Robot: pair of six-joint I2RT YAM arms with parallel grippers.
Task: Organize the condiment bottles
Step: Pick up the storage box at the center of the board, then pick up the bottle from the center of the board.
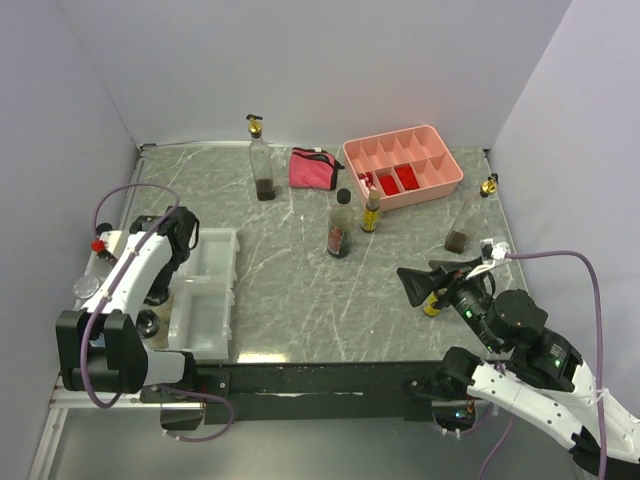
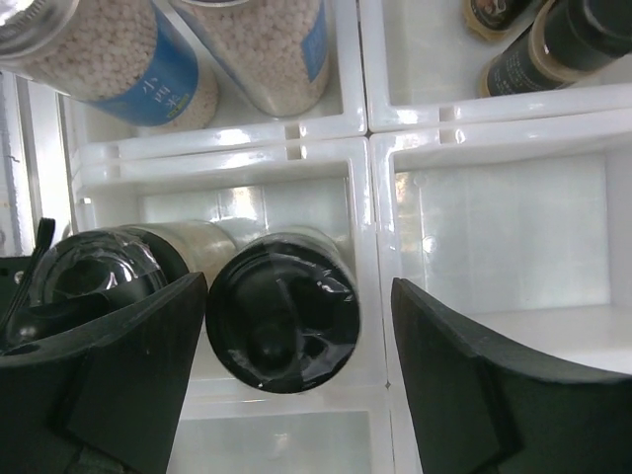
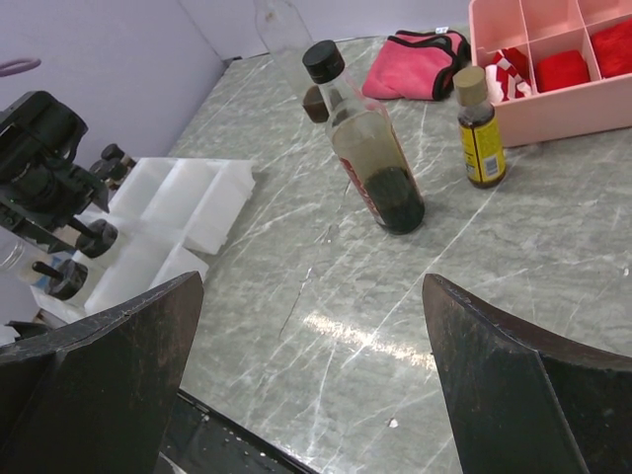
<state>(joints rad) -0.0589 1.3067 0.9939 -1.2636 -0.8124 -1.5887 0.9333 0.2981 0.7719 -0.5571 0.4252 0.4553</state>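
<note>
Condiment bottles (image 1: 339, 225) stand on the tabletop (image 1: 290, 290) well apart from the white bin (image 1: 205, 300); black-lidded jars (image 2: 283, 311) sit inside it. My left claw (image 2: 296, 336) hangs spread around one of them, gripping nothing. If I lift carelessly, a finger (image 2: 109, 385) could catch the neighbouring jar (image 2: 99, 272) and topple it.

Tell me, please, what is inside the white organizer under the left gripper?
Two black-lidded jars share one compartment, two blue-labelled jars another, dark bottles a third. The left gripper covers part of one jar and the nearer compartments.
</note>
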